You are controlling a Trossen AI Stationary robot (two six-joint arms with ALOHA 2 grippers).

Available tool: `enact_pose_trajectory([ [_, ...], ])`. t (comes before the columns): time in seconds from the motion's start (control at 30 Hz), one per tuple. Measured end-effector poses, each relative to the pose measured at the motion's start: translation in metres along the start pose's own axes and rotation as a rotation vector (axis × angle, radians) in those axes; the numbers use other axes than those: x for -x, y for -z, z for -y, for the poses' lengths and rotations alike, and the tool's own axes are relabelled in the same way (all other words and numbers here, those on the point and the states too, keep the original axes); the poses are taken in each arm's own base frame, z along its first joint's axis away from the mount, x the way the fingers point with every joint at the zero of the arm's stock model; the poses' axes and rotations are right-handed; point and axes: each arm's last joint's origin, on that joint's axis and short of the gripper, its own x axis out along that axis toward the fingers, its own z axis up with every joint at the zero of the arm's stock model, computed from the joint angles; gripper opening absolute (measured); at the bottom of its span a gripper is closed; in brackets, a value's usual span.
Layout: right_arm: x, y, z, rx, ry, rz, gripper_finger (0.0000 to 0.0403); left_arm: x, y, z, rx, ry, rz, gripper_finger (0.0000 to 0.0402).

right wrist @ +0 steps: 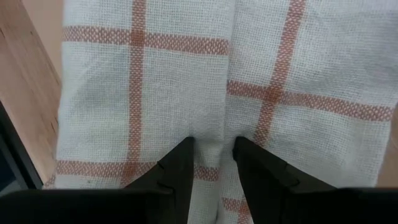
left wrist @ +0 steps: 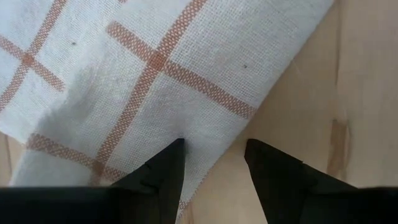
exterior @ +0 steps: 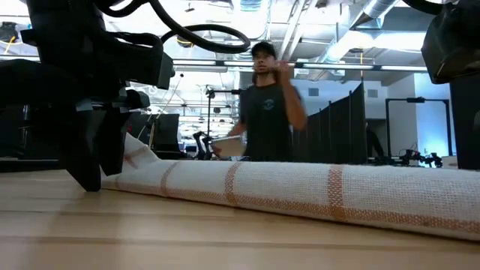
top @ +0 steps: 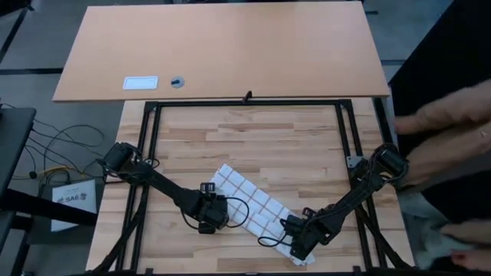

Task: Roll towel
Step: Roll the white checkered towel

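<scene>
both grippers are down on the towel [top: 253, 210], which lies as a long folded strip running diagonally across the near part of the wooden table [top: 253, 138], between the two arms. nearest the front edge, the right gripper [right wrist: 211, 152] has its tips at a flat fold at the strip's near end; the fingers are parted with the fold's edge between them, not pinching the towel. a little farther back, the left gripper [left wrist: 214, 155] stands at the strip's other end with its fingers parted, one tip on the cloth's border and the other over bare wood, holding nothing. by my reading the roll is only being started: the strip is mostly flat, with a rounded edge in the low view. the next move likely calls for both grippers to turn one end over evenly, keeping the floppy cloth from skewing. beyond the frame, a second tabletop [top: 222, 46] carries a small white card [top: 140, 82]; nothing on it is legible. a person [exterior: 268, 105] stands in the room behind.
</scene>
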Motion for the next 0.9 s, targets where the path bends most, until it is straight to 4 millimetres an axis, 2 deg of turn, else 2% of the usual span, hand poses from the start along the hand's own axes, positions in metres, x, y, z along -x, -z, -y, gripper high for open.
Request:
enact_pose_trajectory([
  [0.9, -0.0007, 0.0000, 0.0002, 0.018, 0.001, 0.000, 0.0108, 0.0006, -0.0002, -0.0001, -0.012, -0.002, 0.003, 0.0159],
])
